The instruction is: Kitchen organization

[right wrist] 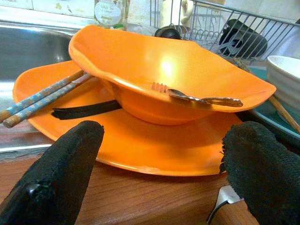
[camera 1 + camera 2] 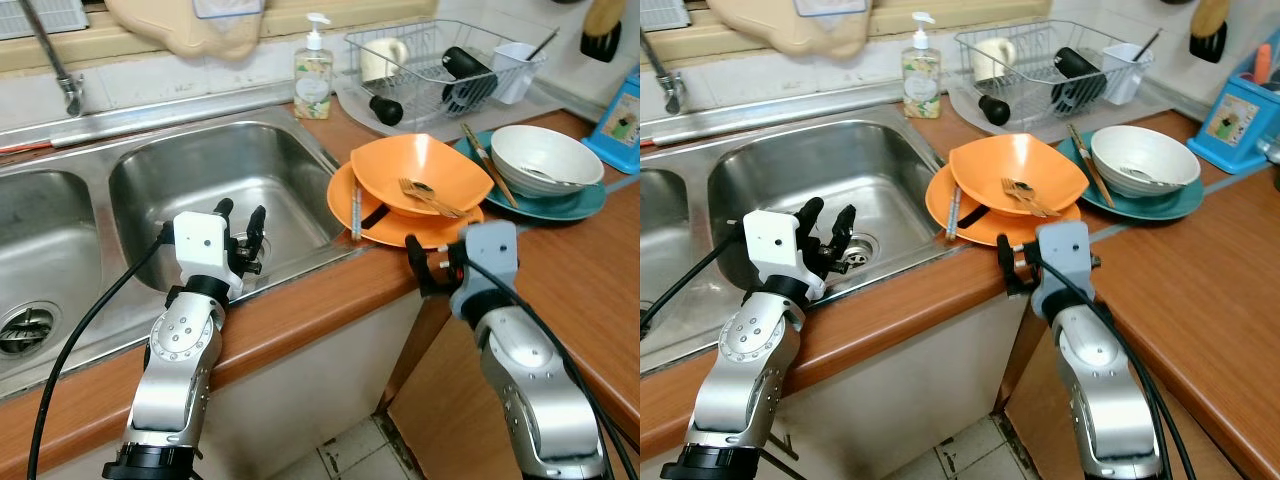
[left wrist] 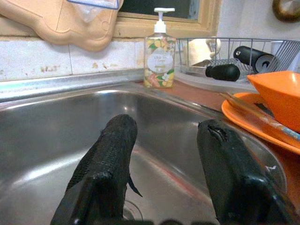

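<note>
Hovering at the front rim of the sink (image 2: 130,190), left end effector (image 2: 240,222) points into the basin, fingers apart, holding nothing. Right end effector (image 2: 432,262) sits at the bench (image 2: 590,290) edge, aimed at the orange plate (image 1: 140,150), fingers apart, not touching it. Orange bowl (image 2: 420,172) rests on the plate, tilted; fork (image 1: 197,96) lies in the bowl, tines toward the sink. Chopsticks (image 1: 42,98) lie across the plate's sink-side rim, long axis running front to back. White bowl (image 2: 545,155) sits on a teal plate (image 2: 580,205) beside. Soap bottle (image 2: 313,75) and dish rack (image 2: 440,65) stand behind.
</note>
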You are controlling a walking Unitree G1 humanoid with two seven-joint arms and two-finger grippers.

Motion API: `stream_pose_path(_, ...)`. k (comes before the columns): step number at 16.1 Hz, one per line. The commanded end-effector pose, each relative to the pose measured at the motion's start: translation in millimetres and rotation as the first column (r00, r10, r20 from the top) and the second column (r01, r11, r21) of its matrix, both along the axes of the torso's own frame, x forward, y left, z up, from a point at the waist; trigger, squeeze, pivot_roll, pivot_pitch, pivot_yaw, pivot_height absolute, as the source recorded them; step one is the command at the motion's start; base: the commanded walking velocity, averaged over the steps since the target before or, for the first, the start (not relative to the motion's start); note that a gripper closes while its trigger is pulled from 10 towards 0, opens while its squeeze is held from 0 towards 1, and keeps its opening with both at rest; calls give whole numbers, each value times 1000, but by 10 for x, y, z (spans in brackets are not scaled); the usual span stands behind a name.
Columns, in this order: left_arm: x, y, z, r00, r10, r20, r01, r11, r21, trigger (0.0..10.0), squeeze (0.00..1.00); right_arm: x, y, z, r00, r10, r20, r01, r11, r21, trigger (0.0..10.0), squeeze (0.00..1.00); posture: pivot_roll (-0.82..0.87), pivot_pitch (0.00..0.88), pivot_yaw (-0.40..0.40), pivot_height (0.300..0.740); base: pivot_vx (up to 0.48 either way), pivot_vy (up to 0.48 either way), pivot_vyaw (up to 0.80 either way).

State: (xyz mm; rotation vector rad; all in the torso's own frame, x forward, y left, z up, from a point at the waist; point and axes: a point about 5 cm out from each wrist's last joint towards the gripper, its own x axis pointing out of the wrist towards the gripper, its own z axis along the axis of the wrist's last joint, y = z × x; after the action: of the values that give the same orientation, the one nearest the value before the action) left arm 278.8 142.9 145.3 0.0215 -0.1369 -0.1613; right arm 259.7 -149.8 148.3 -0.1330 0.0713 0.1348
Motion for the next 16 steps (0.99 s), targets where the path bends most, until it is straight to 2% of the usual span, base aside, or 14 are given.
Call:
stream_pose_path(1, 24, -6, 1, 1000, 0, -5, 0, 1000, 10, 10000, 0, -1, 2, 37, 1000, 4, 9, -4, 1000, -25, 10000, 0, -204, 0, 10, 740, 0, -480, 0)
stream_pose_path(4, 27, -24, -6, 1000, -5, -8, 5, 1000, 23, 10000, 0, -34, 3, 21, 1000, 8, 0, -8, 999, -40, 10000, 0, -207, 0, 12, 740, 0, -431, 704)
stream_pose_path(6, 38, 1, -23, 999, 21, -29, -22, 1000, -18, 10000, 0, -36, -31, 13, 1000, -16, -9, 16, 1000, -18, 10000, 0, -210, 0, 11, 740, 0, 0, 0)
stream_pose_path(9, 26, 2, -26, 999, 21, -31, -22, 1000, -18, 10000, 0, -36, -35, 13, 1000, -11, -13, 11, 1000, -20, 10000, 0, -202, 0, 4, 740, 0, 0, 0)
stream_pose_path(14, -28, 39, -47, 999, 19, -42, -19, 1000, 5, 10000, 0, -60, -1, -3, 1000, 1, -25, -1, 1000, -4, 10000, 0, -183, 0, -3, 740, 0, 0, 0)
stream_pose_path(16, -48, 27, -56, 999, -28, -42, 29, 999, 39, 10000, 0, -54, -16, -8, 999, -10, -33, 10, 1000, -1, 10000, 0, -180, 0, -3, 740, 0, 0, 0)
